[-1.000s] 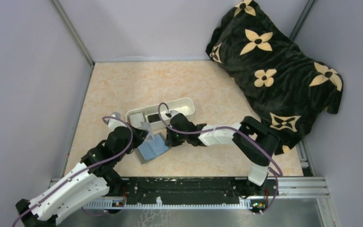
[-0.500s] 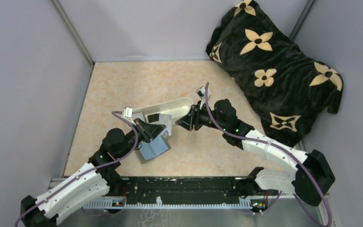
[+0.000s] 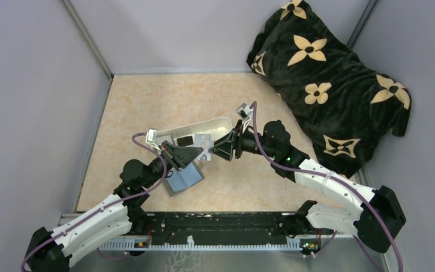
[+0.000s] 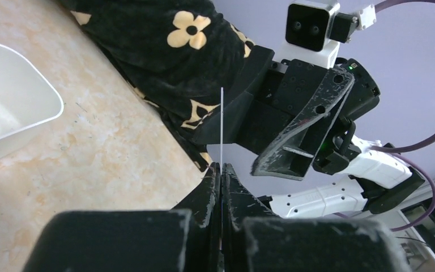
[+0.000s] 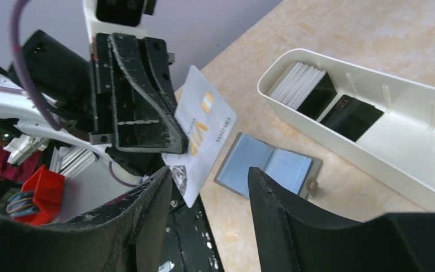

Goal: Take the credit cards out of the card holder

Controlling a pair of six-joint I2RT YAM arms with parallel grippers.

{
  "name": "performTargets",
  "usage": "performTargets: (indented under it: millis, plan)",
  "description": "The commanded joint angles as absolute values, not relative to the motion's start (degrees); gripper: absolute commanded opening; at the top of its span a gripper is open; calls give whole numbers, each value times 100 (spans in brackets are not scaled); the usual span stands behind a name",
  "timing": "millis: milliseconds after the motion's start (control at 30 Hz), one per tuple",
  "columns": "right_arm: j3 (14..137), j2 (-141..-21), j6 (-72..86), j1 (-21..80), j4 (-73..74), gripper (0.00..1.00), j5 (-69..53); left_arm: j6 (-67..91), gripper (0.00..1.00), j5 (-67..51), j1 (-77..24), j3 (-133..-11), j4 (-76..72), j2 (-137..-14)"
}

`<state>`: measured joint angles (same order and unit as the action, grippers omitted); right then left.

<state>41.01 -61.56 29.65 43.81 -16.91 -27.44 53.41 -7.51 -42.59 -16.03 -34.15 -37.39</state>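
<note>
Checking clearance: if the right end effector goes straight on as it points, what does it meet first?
Most likely the pale credit card pinched in the left end effector, right ahead of its open jaws, though depth is unclear.

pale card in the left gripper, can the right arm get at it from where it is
Probably yes: the right gripper stands open facing the pale card, which sticks out of the shut left gripper with most of it bare and nothing between them.

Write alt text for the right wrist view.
The left gripper pinches a pale credit card in the air, just ahead of the open right gripper. Below, the grey card holder lies open on the table beside a white tray holding more cards.
</note>
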Motion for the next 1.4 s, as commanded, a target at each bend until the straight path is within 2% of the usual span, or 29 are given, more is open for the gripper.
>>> performTargets:
  millis: [0,167,467,833,1000,1100,1200,1267,1300,1367]
  plan:
    - [4034,-6153,3151,4419,-2474,51,-3203,5744,0,-782,-4219,-1168,-4394,-3812]
    - [4089,-6267,3168,4421,-2542,48,-3296,5813,0,-875,-4219,-943,-5209,-4002]
    - [4116,-6381,3130,4439,-2537,46,-3244,5763,0,-954,-4219,-1111,-5380,-4117]
    - [4102,-6561,3232,4480,-2754,37,-3379,5901,0,-854,-4219,-1008,-5549,-4177]
    - [4131,-6580,3258,4482,-2832,27,-3395,5889,0,-863,-4219,-962,-5542,-4235]
    - [4122,-6570,3269,4484,-2861,17,-3376,5877,0,-833,-4219,-918,-5511,-4196]
    - [4113,-6513,3284,4484,-2835,0,-3314,5836,0,-779,-4219,-914,-5302,-4075]
    - [4120,-6489,3281,4482,-2786,0,-3256,5819,0,-710,-4219,-918,-5109,-3974]
    - [4151,-6486,3260,4482,-2714,0,-3221,5804,7,-629,-4219,-919,-4974,-3893]
    - [4325,-6506,3153,4484,-2329,0,-3050,5724,29,-459,-4219,-920,-4564,-3665]
